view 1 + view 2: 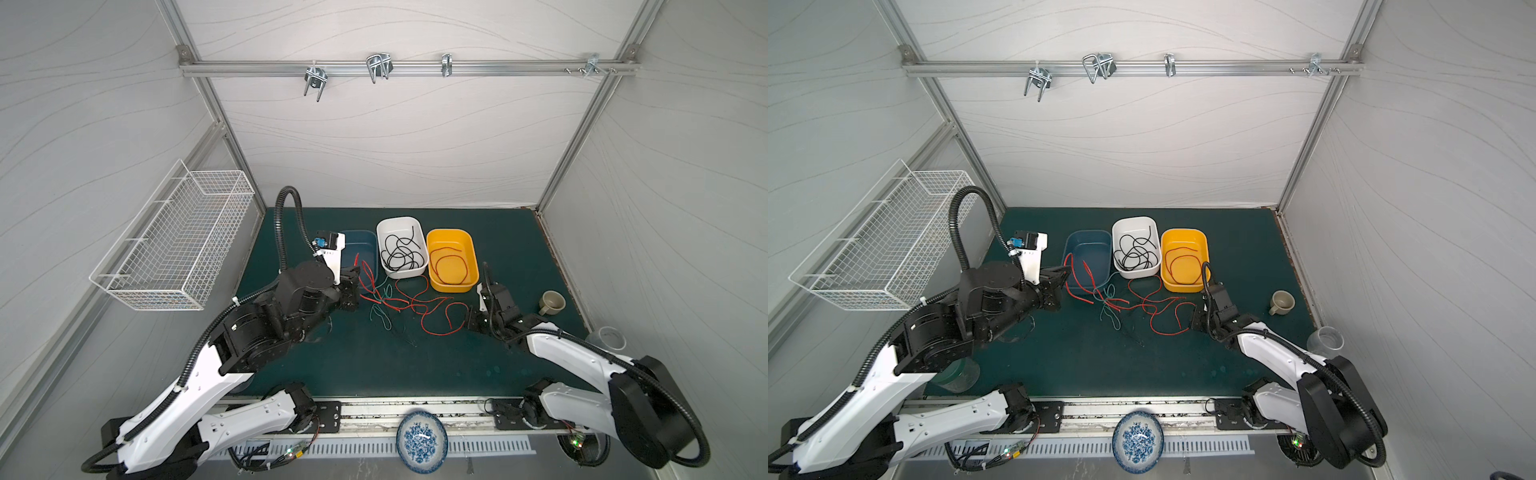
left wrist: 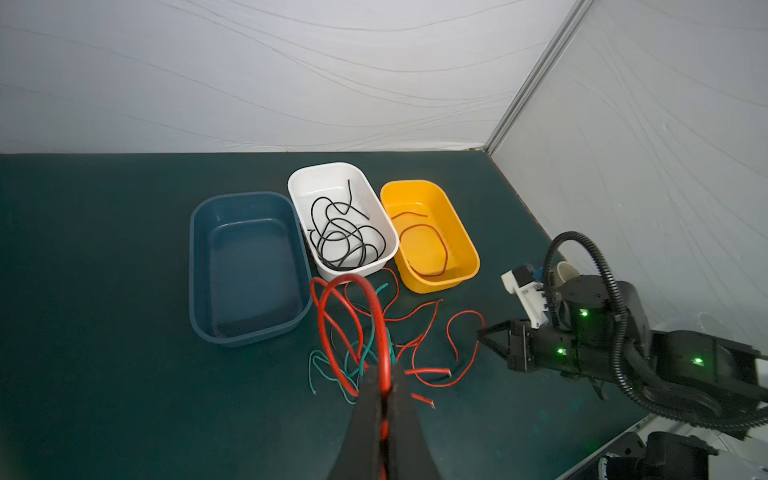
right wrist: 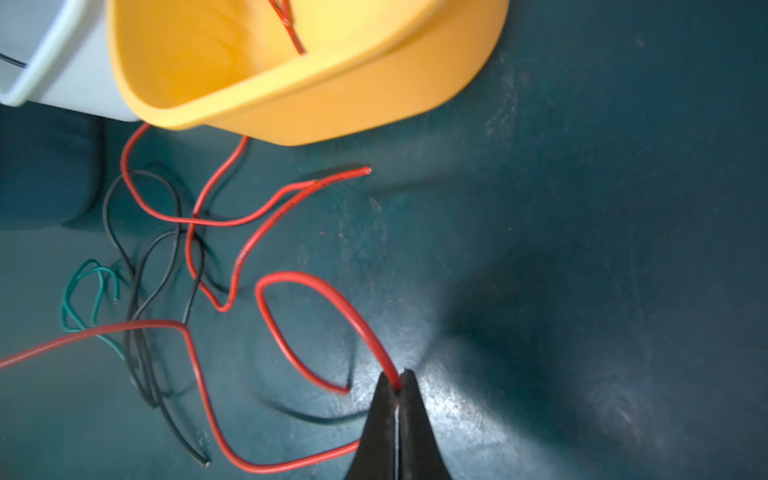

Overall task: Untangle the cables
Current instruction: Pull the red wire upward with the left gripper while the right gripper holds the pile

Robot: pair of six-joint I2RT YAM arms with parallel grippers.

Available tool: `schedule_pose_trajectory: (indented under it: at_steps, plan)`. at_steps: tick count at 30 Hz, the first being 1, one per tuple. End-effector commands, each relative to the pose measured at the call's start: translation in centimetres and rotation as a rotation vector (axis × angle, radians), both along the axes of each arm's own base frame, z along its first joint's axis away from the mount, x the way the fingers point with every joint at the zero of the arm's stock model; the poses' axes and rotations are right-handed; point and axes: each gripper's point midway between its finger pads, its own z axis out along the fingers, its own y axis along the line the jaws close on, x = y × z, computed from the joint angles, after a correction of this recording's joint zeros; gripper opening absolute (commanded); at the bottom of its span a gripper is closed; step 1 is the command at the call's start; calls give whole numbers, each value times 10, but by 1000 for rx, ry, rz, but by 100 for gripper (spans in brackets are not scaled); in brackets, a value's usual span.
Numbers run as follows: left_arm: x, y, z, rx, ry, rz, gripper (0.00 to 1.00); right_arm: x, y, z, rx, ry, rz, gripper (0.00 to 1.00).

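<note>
- Right now your left gripper [image 2: 384, 376] is hovering beside the blue tub [image 2: 249, 332], its jaws pinching shut on a red cable [image 2: 376, 309] that is arching up in a loop off the tabletop [image 2: 124, 332].
- Your right gripper [image 3: 399, 380] is sitting low near the yellow tub [image 3: 332, 104], its jaws also clamping on red cable [image 3: 328, 286]; you are not getting a clear enough look to tell whether both are holding the same one.
- Between the two grippers the loose cables [image 1: 399, 305] are lying tangled on the tabletop just in front of the tubs, red strands crossing a teal cable [image 3: 65, 305] and thin black ones.
- Black cables [image 2: 340, 241] are lying coiled in the white tub [image 2: 353, 270].
- One more red piece [image 2: 446, 253] is curling inside the yellow tub.
</note>
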Motion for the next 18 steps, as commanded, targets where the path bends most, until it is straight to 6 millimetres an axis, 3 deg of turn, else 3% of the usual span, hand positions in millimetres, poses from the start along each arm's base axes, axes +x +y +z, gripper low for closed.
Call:
schedule_pose_trajectory:
  at_steps: [1, 7, 18]
  plan:
    - [-2, 7, 23, -17, -30, 10, 0, 4, -2, 2, -9, 13, -23, 0]
    - [-6, 3, 28, -25, 13, -11, 0, 4, 1, 4, 14, 12, -15, 0]
    - [-3, -32, 1, -95, 88, -95, 0, -4, 49, 32, 156, -103, 198, 3]
